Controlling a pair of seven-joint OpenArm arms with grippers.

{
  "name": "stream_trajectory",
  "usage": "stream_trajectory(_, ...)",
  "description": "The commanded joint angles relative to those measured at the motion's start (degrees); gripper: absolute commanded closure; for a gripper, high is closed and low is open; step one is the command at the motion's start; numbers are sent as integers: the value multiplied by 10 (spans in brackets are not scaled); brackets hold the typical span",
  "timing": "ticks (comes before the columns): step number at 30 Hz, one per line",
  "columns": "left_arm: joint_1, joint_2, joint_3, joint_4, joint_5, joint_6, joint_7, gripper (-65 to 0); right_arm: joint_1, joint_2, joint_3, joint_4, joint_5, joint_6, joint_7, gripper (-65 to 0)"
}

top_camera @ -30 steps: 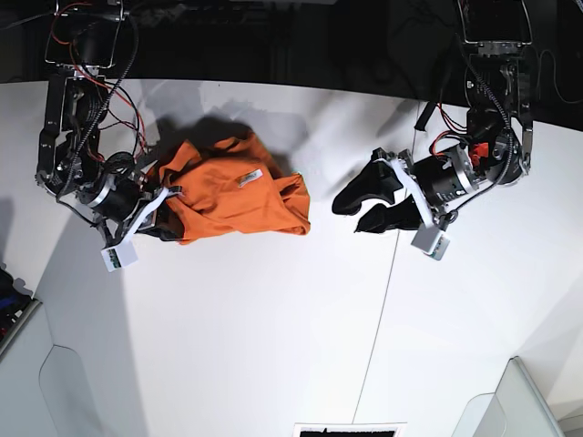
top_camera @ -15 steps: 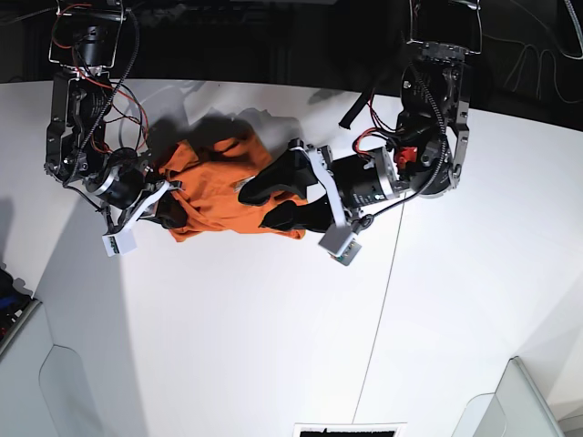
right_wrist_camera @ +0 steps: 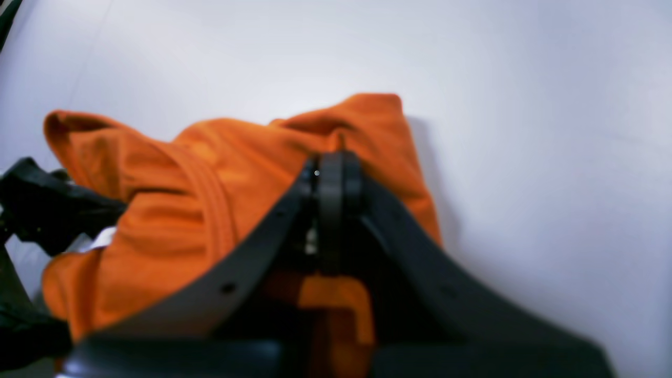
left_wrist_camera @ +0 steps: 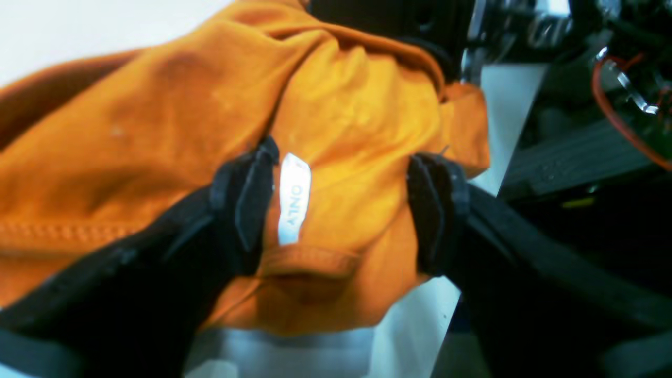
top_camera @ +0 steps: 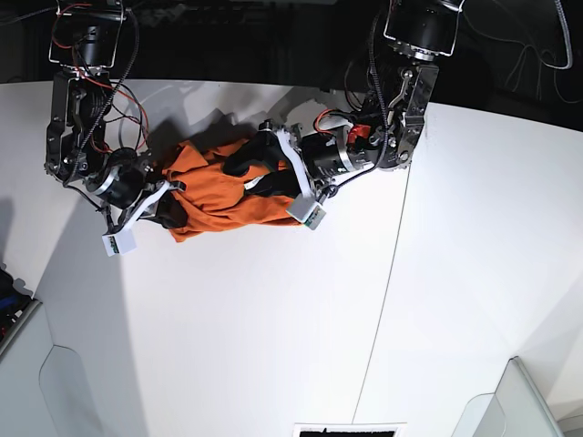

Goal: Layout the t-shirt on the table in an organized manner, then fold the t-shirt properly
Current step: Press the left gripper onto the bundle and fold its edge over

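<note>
Orange cotton t-shirt [top_camera: 223,196] bunched in a crumpled heap on the white desk [top_camera: 273,328], toward its far left part in the base view, well left of the thin dark seam [top_camera: 383,300] crossing the desktop. Left end effector [left_wrist_camera: 336,205] spread wide over the heap, one black finger [left_wrist_camera: 247,199] pressing into the cloth just beside the small white label [left_wrist_camera: 294,205], the other finger past a fold on the far side, with a hemmed edge of fabric lying between them; not clamped on anything. Label printed with letters reading "ONLY", seen sideways in the left wrist view. Right end effector [right_wrist_camera: 333,173] fully closed, fingertips pinched together on a fold at the edge of the shirt, orange cloth rising on both sides of the tips and showing again beneath them in the right wrist view. From the base camera, left end effector [top_camera: 255,168] reaching in from the right over the middle of the shirt, right end effector [top_camera: 168,205] gripping the heap's left edge. Shirt still unspread, folds overlapping, a stitched band running down one ridge. Bare white desk all around the cloth.
</note>
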Motion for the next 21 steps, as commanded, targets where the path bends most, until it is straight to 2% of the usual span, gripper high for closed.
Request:
stream_trajectory(1,-2,-1,2,-1,21,9,20,-436,6,6,0,5,-1,2,-6,0)
stream_trajectory(6,-13,0,2,-1,22,9,20,-436,4,6,0,5,-1,2,-16,0)
stream_trajectory(11,-48,-4,4,-1,67,9,20,-436,-9,7,0,11,10,3,-42,0)
stream_trajectory(15,-85,-13,13,-1,79,9,19,-436,-55,7,1,61,40,4,-43,0)
stream_trajectory(21,-144,-17,16,-33,94,9,5,-436,-133,8,1,162,41,4,-43,0)
